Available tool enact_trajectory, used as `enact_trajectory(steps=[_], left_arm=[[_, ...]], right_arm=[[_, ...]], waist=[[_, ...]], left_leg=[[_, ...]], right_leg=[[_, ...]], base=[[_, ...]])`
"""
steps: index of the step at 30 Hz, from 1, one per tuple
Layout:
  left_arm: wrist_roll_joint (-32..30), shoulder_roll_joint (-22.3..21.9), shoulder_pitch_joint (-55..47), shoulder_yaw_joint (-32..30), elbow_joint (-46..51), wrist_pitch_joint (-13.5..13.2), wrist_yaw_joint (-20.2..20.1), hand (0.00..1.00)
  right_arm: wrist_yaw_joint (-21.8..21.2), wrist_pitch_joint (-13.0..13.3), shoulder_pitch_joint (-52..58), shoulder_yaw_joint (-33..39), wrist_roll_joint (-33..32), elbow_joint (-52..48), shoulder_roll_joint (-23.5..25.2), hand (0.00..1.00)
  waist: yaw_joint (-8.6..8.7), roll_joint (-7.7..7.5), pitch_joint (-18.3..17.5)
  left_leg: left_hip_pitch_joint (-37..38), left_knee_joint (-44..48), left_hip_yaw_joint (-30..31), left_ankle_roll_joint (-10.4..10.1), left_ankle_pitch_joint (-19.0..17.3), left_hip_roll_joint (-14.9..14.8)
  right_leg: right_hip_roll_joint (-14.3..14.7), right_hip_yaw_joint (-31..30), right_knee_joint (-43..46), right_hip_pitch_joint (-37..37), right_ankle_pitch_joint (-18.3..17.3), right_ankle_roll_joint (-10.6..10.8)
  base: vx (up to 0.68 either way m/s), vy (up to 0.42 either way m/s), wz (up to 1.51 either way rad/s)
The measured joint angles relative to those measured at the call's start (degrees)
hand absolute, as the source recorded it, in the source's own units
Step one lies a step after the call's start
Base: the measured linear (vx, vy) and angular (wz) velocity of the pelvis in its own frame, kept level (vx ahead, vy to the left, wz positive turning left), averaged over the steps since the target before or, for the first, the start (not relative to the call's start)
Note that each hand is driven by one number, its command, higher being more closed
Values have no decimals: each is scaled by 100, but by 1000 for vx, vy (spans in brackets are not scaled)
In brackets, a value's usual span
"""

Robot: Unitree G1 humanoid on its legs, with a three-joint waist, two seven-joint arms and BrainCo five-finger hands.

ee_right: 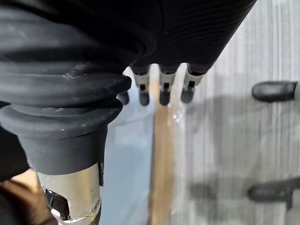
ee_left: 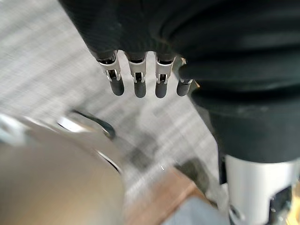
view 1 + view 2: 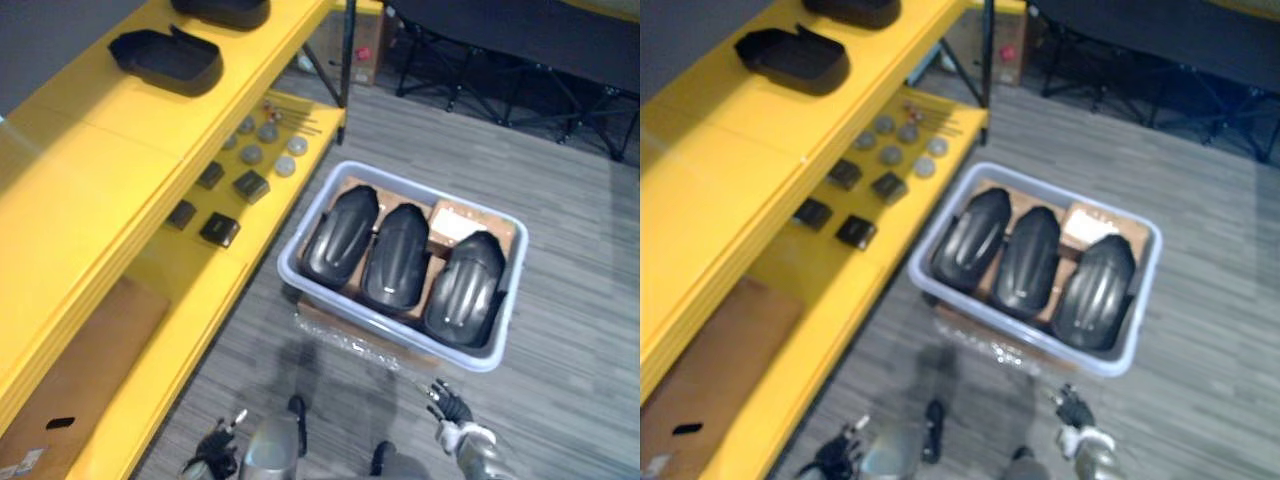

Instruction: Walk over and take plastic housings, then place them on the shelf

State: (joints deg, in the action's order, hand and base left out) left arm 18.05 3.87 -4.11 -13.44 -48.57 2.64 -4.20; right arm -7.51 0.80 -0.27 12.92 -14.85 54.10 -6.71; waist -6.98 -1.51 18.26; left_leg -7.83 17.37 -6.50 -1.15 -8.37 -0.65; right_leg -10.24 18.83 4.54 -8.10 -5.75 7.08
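- In the grey tub (image 3: 430, 193) on the floor straight ahead: three plastic housings (image 3: 397, 257) side by side, long axes pointing away and slightly rightward.
- Right hand (image 3: 452, 408): low, just short of the tub's near right corner, fingers straight and relaxed, empty; closest to the right-most housing (image 3: 465, 288).
- Left hand (image 3: 212, 450): further from the tub, on the side of the yellow shelf (image 3: 120, 150), fingers likewise loose, nothing held.
- Probably calls for a step closer, then a reach forward and down across a housing's short width.
- On the shelf's top level: two more housings (image 3: 165, 58).
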Motion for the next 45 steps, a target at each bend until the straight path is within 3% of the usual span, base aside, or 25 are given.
enact_trajectory(steps=[6, 11, 14, 18, 22, 25, 33, 34, 41, 44, 45], left_arm=[[-42, 34, 7, 138, -44, 2, 22, 0], [-64, 259, 34, 356, -243, 125, 24, 0], [-96, 247, 126, 567, -394, 164, 22, 0], [-85, 229, 346, 785, -429, 242, 30, 0], [-48, 186, 424, 1020, -433, 379, 61, 0], [-32, 103, 386, 1131, -432, 411, 81, 0], [-47, 174, 282, 1236, -445, 823, 366, 0], [-101, 258, 178, 1080, -679, 1000, 765, 0], [-81, 248, 168, 934, -660, 948, 721, 0], [4, 223, 92, 723, -574, 700, 487, 0], [19, 239, 0, 675, -440, 579, 409, 0]], right_arm=[[105, -405, 149, -77, -28, 192, 68, 0], [161, -720, 598, 271, -187, 388, 216, 0], [164, -939, 899, 460, -243, 535, 254, 0], [143, -1105, 1156, 562, -362, 559, 345, 0], [103, -1082, 1192, 615, -359, 554, 331, 0], [110, -1063, 1257, 596, -357, 553, 299, 0], [145, -899, 1262, 379, -359, 572, 286, 0], [128, -434, 609, 48, -236, 736, 289, 0], [115, -433, 511, 49, -238, 736, 233, 0], [-77, -331, 447, 36, -131, 751, 191, 0], [-200, -159, 368, -92, 48, 731, 211, 0]], waist=[[39, -33, -23], [285, -218, -178], [487, -225, -317], [624, -217, -393], [782, -91, -480], [784, -62, -591], [788, -112, -735], [782, -178, -769], [778, -121, -620], [734, -129, -476], [659, -102, -436]], left_leg=[[375, -433, -47, -47, 194, -47], [690, -642, -366, -62, 206, -72], [817, -926, -515, -49, 353, -40], [947, -1379, -521, -62, 619, 31], [1333, -2234, -388, -60, 1082, 96], [1333, -2247, -333, -92, 1065, 103], [1281, -2249, -202, -70, 1051, 185], [1496, -2220, -180, -19, 936, 260], [1430, -2250, -53, 26, 987, 315], [1161, -2249, 146, 47, 1045, 408], [1054, -2248, 190, 65, 1072, 445]], right_leg=[[84, -44, -204, -164, 355, -114], [59, -349, -245, -202, 370, -117], [35, -396, -303, -140, 402, -111], [24, -492, -422, -23, 403, -111], [44, -472, -321, 93, 241, -107], [53, -470, -281, 85, 213, -81], [28, -516, -453, 7, 214, -82], [13, -452, -558, -308, 289, 11], [-96, -312, -321, -158, 155, 35], [-219, -99, -159, 36, 54, 114], [-268, -33, -100, 140, 50, 127]], base=[[24, 5, -8], [-34, 3, -34], [-120, -9, -28], [-178, -35, -29], [-204, -25, -10], [-141, 14, 9], [-25, 41, 6], [0, 0, 0], [-25, 8, 8], [-64, 57, 45], [-23, 74, 30]])
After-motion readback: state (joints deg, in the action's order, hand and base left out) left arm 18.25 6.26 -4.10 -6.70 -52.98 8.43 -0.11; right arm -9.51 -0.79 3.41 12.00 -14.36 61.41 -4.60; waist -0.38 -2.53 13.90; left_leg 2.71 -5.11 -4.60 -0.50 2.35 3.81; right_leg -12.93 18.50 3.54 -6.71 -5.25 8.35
